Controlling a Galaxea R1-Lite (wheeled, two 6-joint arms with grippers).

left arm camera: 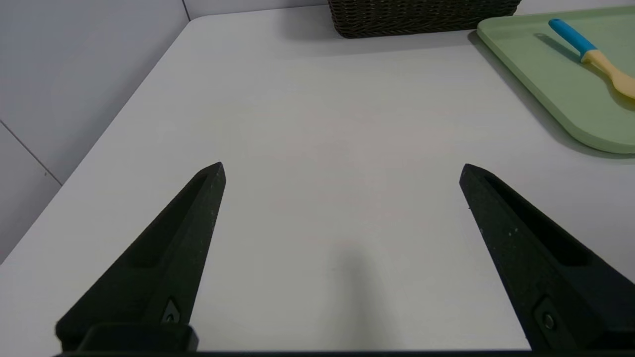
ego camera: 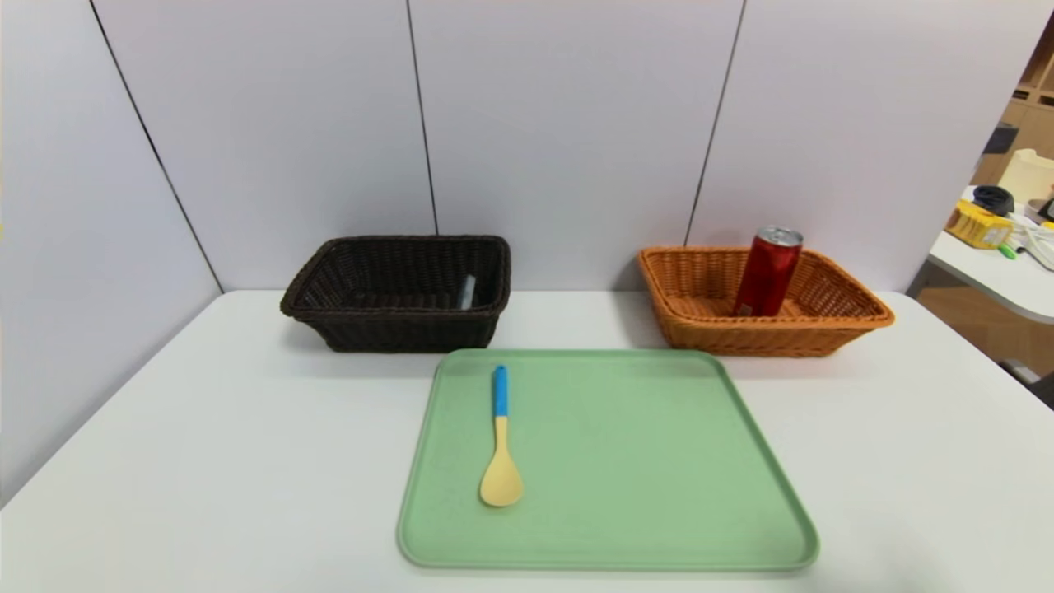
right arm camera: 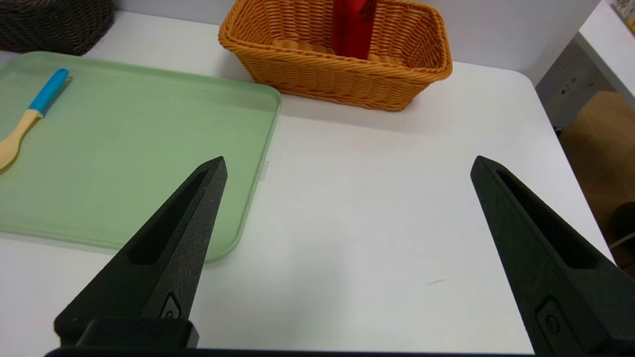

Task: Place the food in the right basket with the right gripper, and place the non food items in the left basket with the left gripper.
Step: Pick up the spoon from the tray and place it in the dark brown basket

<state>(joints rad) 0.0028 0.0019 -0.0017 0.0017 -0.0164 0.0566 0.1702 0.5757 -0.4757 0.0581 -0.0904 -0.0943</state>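
The spoon lies on the green tray, beyond the left gripper and off to its right; that gripper hovers wide and empty over the white table. The right gripper is wide and empty too, with the red can ahead of it, leaning in the orange basket. Something pale pokes up inside the dark basket.
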